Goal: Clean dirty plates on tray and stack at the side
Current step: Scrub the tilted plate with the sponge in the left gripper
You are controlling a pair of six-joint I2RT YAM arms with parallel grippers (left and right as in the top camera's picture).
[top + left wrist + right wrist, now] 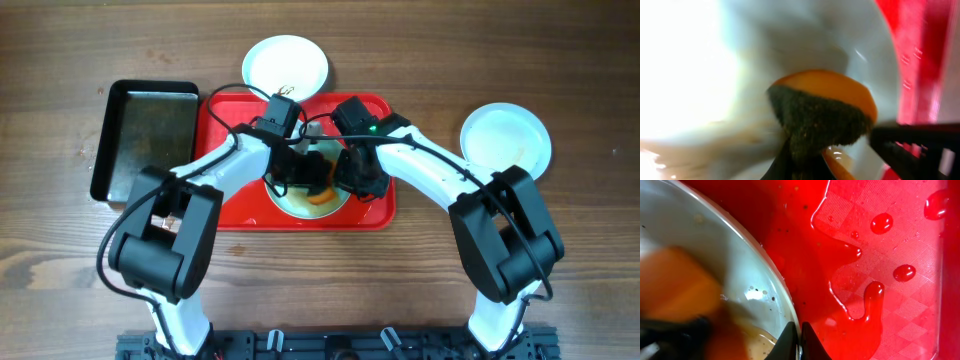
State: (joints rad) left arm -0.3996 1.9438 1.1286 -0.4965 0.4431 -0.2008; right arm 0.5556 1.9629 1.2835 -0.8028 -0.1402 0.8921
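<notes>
One dirty plate [288,201] lies on the red tray [228,205], and both grippers are over it. My left gripper [305,180] is shut on an orange sponge [825,107] with a dark green scrub side, which presses into the plate's wet bowl [805,40]. My right gripper [800,341] is shut on that plate's rim [767,280], one finger inside and one outside. Brownish water pools in the plate. A second plate [286,65] sits on the table beyond the tray. A third plate [505,138] sits to the right.
A black metal pan [145,140] lies left of the tray. The tray floor [880,280] is wet, with puddles and drops. Bare wooden table [80,260] surrounds everything.
</notes>
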